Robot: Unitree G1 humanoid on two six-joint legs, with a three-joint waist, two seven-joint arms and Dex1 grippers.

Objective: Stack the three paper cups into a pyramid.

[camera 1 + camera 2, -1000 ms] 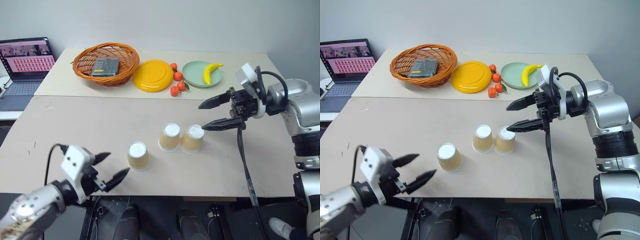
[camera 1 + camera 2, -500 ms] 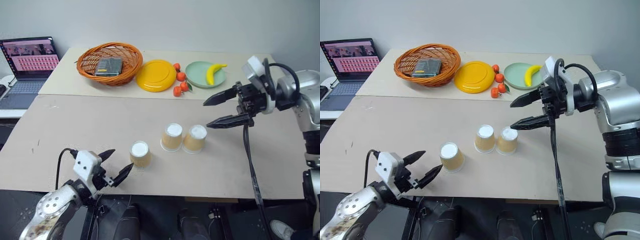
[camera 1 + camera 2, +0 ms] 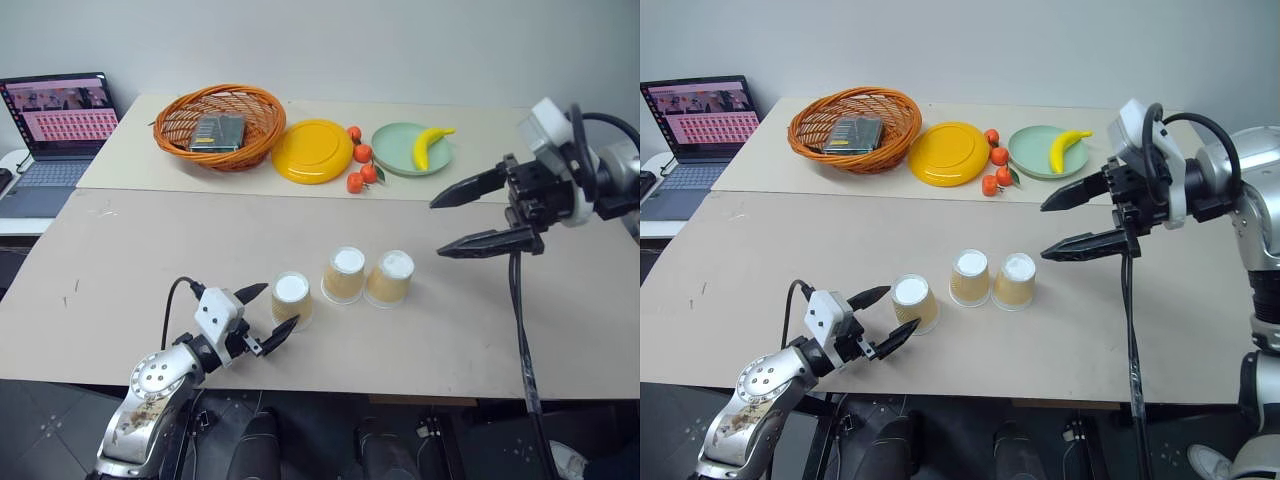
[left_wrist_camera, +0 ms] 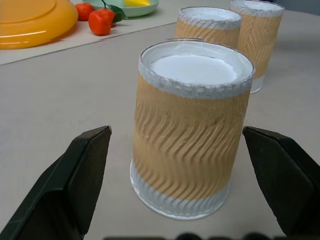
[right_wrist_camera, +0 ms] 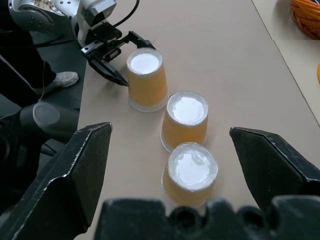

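Head views: three paper cups are seen upside down, white bases up, in a row on the tan table (image 3: 150,250). The left cup (image 3: 291,299) is taken as landmark. The middle cup (image 3: 345,274) is set just to its right and slightly farther back; the right cup (image 3: 390,278) touches or nearly touches the middle one. No cup is stacked; no pyramid is formed. The left gripper (image 3: 264,313) is held low at the table's near edge, just left of the left cup, fingers spread apart, nothing held; whether a fingertip touches the cup cannot be told. The right gripper (image 3: 454,224) is held in the air well to the right of and above the cup row, fingers wide apart, nothing held. Behind the left cup, on the rear table: a wicker basket (image 3: 215,125) w/ a dark box inside, a yellow plate (image 3: 312,150), small oranges (image 3: 359,167), a green plate (image 3: 392,152) w/ a banana (image 3: 428,146). A laptop (image 3: 55,135) is placed far left of the basket.

Left wrist view: the left cup (image 4: 192,132) is framed between the two spread black fingers (image 4: 75,185), gaps visible on both sides; no contact is seen. The other 2 cups are seen behind it.

Right wrist view: all 3 cups are seen from above between the wide-open fingers (image 5: 75,175); the left gripper (image 5: 124,58) is seen beside the left cup (image 5: 146,78).
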